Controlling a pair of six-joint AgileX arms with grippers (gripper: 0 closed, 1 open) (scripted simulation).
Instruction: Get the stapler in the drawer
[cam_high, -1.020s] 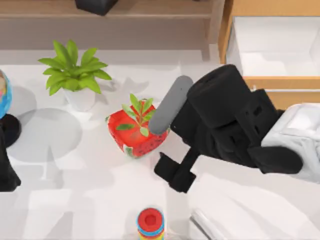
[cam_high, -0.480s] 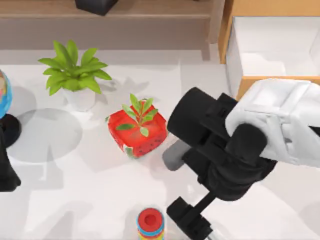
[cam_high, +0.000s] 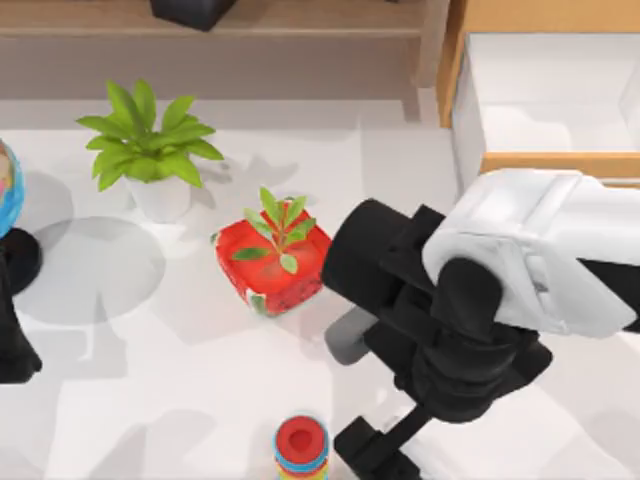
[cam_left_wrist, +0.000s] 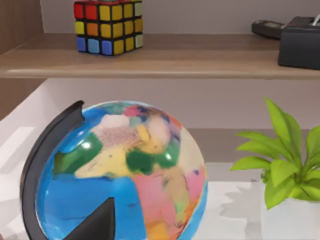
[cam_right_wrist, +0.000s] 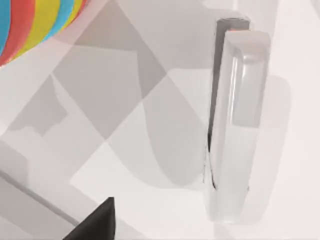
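The stapler (cam_right_wrist: 232, 120) is a slim light grey-white bar lying flat on the white table in the right wrist view, with nothing holding it. My right gripper (cam_high: 372, 452) hangs open above the table's front edge, just right of the ring toy (cam_high: 301, 446); one black fingertip (cam_right_wrist: 94, 222) shows well to the side of the stapler. In the top view my right arm covers the stapler. The drawer (cam_high: 560, 163) stands pulled open at the back right, its white inside (cam_high: 545, 95) bare. My left gripper (cam_high: 12, 345) is parked at the table's left edge, open.
A red strawberry-patterned pot with a plant (cam_high: 275, 258) stands mid-table, and a white-potted green plant (cam_high: 150, 150) behind it to the left. A globe (cam_left_wrist: 125, 175) sits by the left arm. The wooden shelf (cam_left_wrist: 160, 55) carries a colour cube (cam_left_wrist: 106, 26) and dark boxes.
My right arm has swung forward; its gripper went from beside the red pot to the front edge next to the ring toy. The left arm has not moved.
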